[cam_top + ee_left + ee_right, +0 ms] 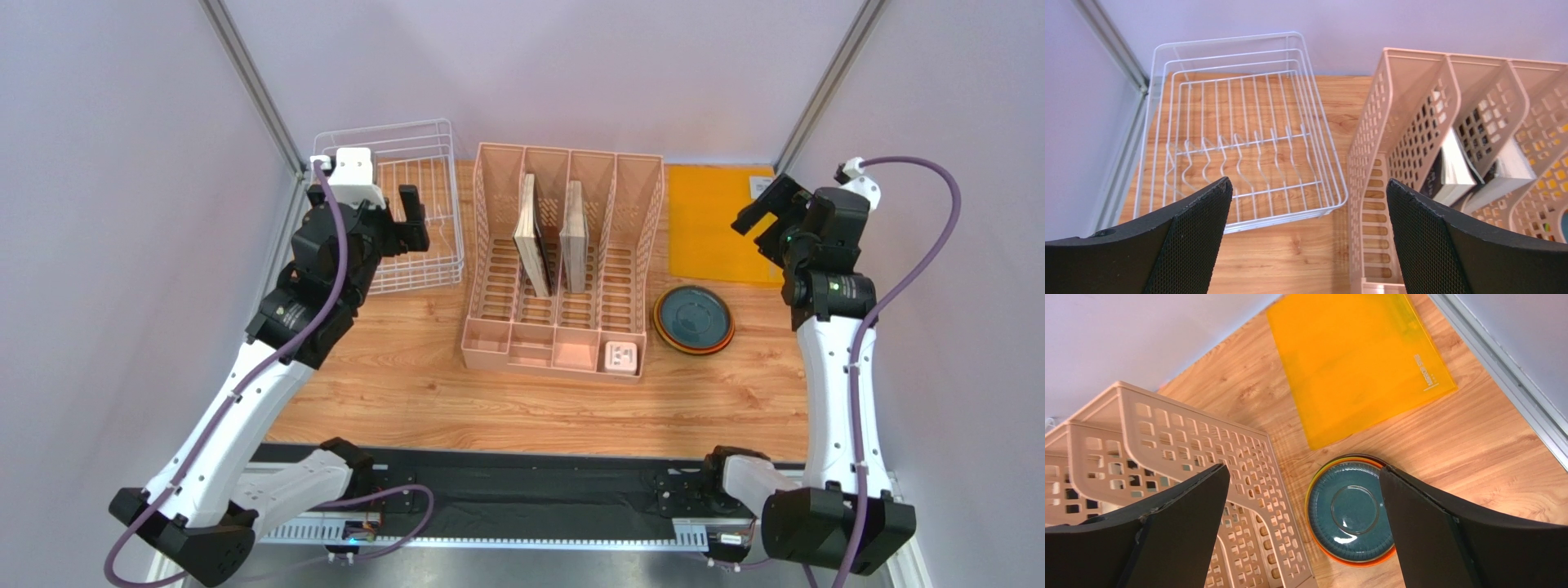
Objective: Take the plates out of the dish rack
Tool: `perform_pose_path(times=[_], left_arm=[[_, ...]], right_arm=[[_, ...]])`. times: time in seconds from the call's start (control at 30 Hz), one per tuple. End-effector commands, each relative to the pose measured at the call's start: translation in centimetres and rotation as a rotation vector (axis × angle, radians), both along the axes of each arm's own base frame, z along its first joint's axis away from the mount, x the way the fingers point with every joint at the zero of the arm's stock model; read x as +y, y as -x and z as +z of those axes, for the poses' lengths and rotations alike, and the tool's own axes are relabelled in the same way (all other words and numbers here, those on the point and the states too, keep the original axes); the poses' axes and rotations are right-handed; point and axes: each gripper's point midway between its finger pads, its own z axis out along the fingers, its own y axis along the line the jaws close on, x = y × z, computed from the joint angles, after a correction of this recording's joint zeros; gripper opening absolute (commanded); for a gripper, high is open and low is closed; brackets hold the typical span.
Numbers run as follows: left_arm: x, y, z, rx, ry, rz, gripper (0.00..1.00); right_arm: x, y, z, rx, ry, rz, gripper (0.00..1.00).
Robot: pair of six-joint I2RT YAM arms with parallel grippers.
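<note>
Left gripper (411, 218) (1309, 187) hung over the dish rack (405, 147) (1241, 128), jaws spread wide, nothing between them. The rack sat at the far left of the table (405, 380), just beside the left wall of the pink slotted organiser (564, 263) (1389, 141); whether they touched could not be told.

Right gripper (767, 214) (1303, 473) hovered at the far right, fingers fully apart, gripping nothing, above an orange translucent sheet (705, 227) (1358, 361) lying flat on the wood.

The plates (693, 319) (1352, 511) sat stacked on the table, outside the rack, just right of the organiser's near end and near of the orange sheet. Slate blue plate on top, orange rim showing underneath, a thin lime edge on the left side; the rest of the stack was hidden.

Two beige boards (531, 239) stood upright in the organiser's middle slots, leaning slightly. A small white item (620, 357) lay in its near right compartment, too small to identify.
</note>
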Motion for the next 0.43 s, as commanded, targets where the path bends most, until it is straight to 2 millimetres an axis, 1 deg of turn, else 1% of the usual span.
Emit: perform_pose_path(times=[0.0, 0.03, 0.17, 0.27, 0.3, 0.33, 0.4], left_arm=[[2.2, -0.3, -0.1, 0.007, -0.056, 0.069, 1.00], [2.6, -0.4, -0.2, 0.010, -0.059, 0.082, 1.00], [3.2, -1.0, -1.2, 0.037, -0.058, 0.107, 1.00], [3.4, -1.7, -2.3, 0.068, -0.050, 0.114, 1.00], [3.4, -2.2, -2.8, 0.085, -0.044, 0.116, 1.00], [3.3, -2.3, -3.1, 0.093, -0.038, 0.109, 1.00], [3.2, -2.5, -2.9, 0.091, -0.032, 0.105, 1.00]], right_arm=[[0.2, -1.1, -0.6, 0.007, -0.003, 0.010, 1.00], [0.1, -1.1, -0.7, 0.011, -0.001, 0.005, 1.00], [-0.4, -1.3, -1.2, 0.027, 0.025, -0.008, 1.00], [-0.8, -1.3, -1.7, 0.047, 0.043, -0.017, 1.00], [-0.9, -1.3, -2.0, 0.057, 0.044, -0.022, 1.00], [-0.9, -1.4, -2.1, 0.059, 0.045, -0.021, 1.00], [-0.9, -1.5, -2.2, 0.063, 0.042, -0.020, 1.00]])
